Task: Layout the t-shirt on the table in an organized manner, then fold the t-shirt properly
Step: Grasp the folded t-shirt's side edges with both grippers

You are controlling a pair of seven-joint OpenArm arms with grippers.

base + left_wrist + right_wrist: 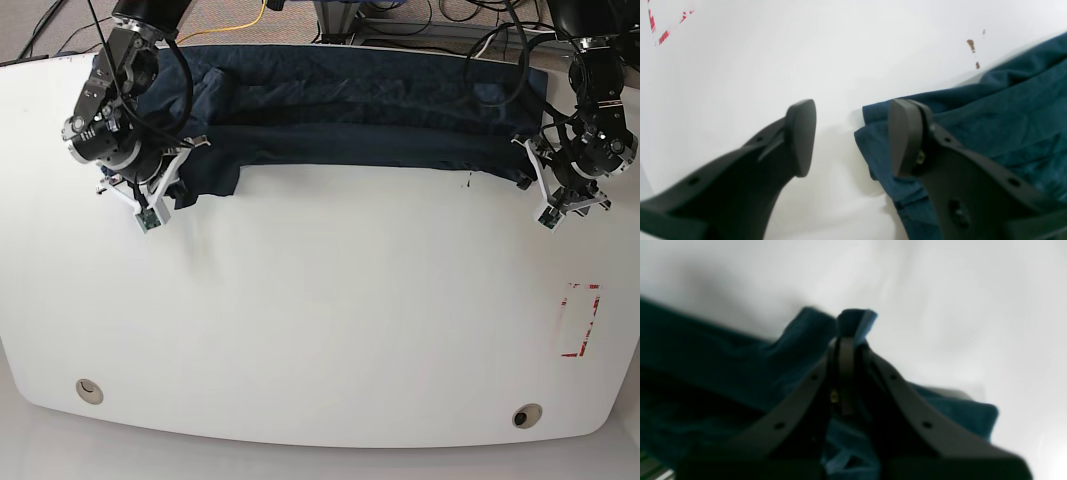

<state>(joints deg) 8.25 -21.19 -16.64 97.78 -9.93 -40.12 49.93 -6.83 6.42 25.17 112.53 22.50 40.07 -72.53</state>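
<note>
The dark navy t-shirt [340, 125] lies spread in a long band along the far edge of the white counter [320, 330], reaching nearly from one far corner to the other, with creases and a darker fold running along its length.

The right claw [846, 340] is closed tight on a bunch of the shirt's fabric; a tuft of blue cloth sticks up just past its tips, and more cloth hangs to either side of it. In the base view this claw [150, 200] sits over the shirt's end by the far corner on that view's left.

The left claw [853, 136] stands wide apart and holds nothing. One finger is over bare counter, the other over the shirt's edge [990, 126] at the opposite far corner. Bare white surface shows between them.

A red tape rectangle [581, 320] marks the counter near that side edge, and two round grommet holes [90, 390] sit by the near edge.
</note>
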